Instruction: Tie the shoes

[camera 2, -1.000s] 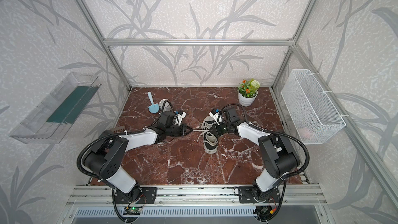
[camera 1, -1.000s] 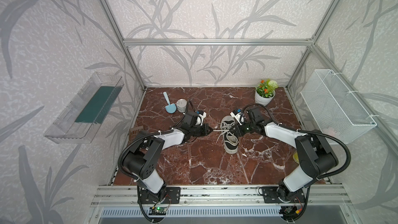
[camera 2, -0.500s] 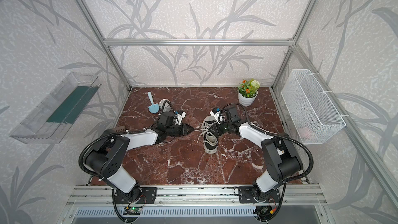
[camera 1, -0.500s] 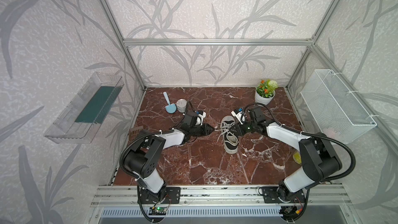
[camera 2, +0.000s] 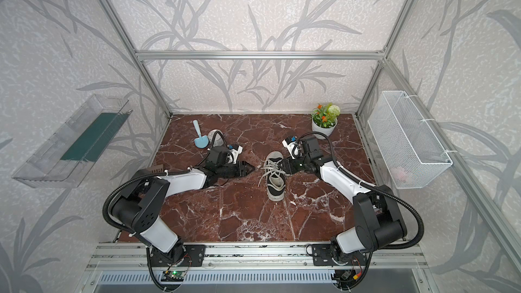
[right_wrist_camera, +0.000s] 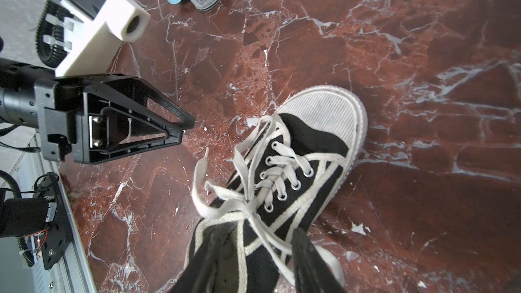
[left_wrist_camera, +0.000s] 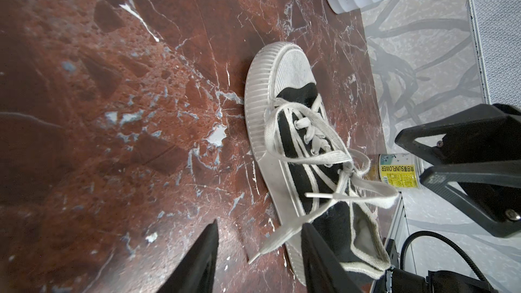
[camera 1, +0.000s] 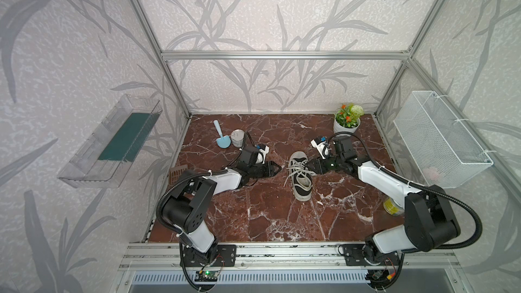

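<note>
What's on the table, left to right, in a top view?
scoop → grey can → left gripper → shoe → plant → yellow can

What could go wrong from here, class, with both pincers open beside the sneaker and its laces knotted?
1. A loose lace end lies between the open fingers of the left pincer; pulling away carelessly could snag it and loosen the knot.
2. The right pincer is open beside the sneaker near a lace strand; lifting may drag that strand loose.
</note>
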`<act>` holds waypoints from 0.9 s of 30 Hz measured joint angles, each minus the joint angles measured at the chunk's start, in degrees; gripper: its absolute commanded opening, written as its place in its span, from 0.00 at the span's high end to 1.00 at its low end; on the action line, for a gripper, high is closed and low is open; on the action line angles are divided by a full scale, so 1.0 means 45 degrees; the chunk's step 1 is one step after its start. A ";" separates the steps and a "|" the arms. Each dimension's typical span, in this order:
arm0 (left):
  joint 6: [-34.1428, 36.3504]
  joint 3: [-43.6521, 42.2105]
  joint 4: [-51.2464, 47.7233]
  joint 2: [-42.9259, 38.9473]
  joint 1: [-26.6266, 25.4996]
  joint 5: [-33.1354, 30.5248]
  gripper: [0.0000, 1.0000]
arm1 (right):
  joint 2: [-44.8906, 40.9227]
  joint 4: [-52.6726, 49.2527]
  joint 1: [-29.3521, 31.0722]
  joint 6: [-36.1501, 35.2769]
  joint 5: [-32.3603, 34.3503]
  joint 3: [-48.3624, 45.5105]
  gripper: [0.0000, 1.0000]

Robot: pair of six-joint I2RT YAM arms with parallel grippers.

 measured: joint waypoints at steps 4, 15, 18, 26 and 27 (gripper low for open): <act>0.0000 0.0126 -0.0068 0.0000 -0.0039 0.0058 0.50 | 0.0398 -0.0112 -0.0029 0.0044 -0.0243 0.0107 0.58; -0.0092 0.0126 -0.0024 0.0345 -0.0491 0.0102 0.50 | 0.1268 -0.0413 0.0170 0.0126 -0.0665 0.0704 0.59; -0.0068 0.0083 0.0015 0.0350 -0.0675 0.0107 0.50 | 0.1404 -0.0461 0.0355 0.0112 -0.0714 0.0967 0.59; -0.0563 -0.0452 0.0937 0.1025 -0.1214 0.0452 0.50 | 0.2302 -0.0840 0.0787 -0.0087 -0.1054 0.2059 0.55; -0.0602 -0.0471 0.1025 0.1122 -0.1297 0.0466 0.50 | 0.2380 -0.0923 0.0806 -0.0112 -0.1073 0.2127 0.54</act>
